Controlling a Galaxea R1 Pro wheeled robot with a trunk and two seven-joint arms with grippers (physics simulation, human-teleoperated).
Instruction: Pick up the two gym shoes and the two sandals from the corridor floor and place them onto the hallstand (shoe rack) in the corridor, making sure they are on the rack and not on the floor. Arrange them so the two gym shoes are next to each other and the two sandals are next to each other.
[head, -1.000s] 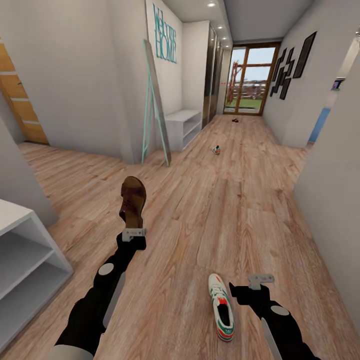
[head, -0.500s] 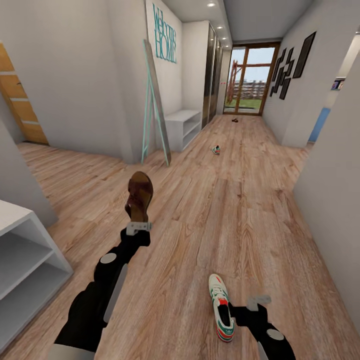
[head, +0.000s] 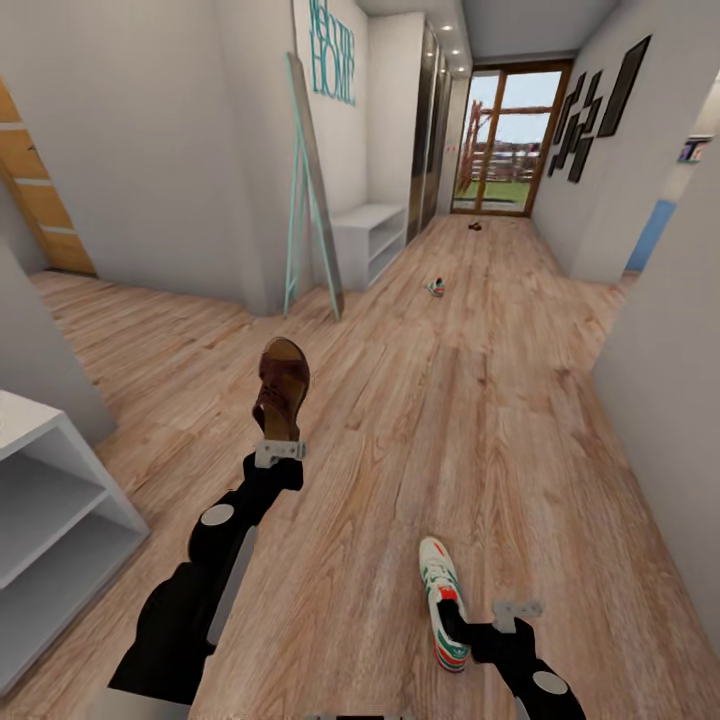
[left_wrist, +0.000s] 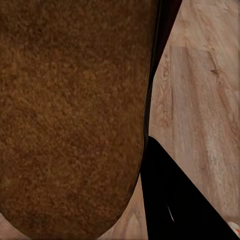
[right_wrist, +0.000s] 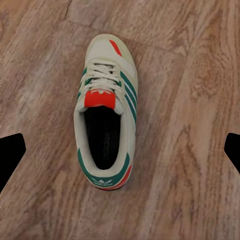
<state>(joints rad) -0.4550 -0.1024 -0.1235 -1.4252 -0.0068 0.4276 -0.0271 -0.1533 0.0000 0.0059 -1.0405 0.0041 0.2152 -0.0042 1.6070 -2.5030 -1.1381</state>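
A brown sandal (head: 280, 388) is held clamped in the left gripper (head: 278, 452), above the corridor floor (head: 480, 420). The right gripper (right_wrist: 120, 150) is spread wide over a floor-lying gym shoe (right_wrist: 105, 137); an off-centre closure could knock it away

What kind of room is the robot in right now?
Most likely a home's entrance corridor: a long wood plank floor runs to a glazed door, a "Welcome Home" wall sign hangs above a low white shoe bench, and a gym shoe lies on the floor.
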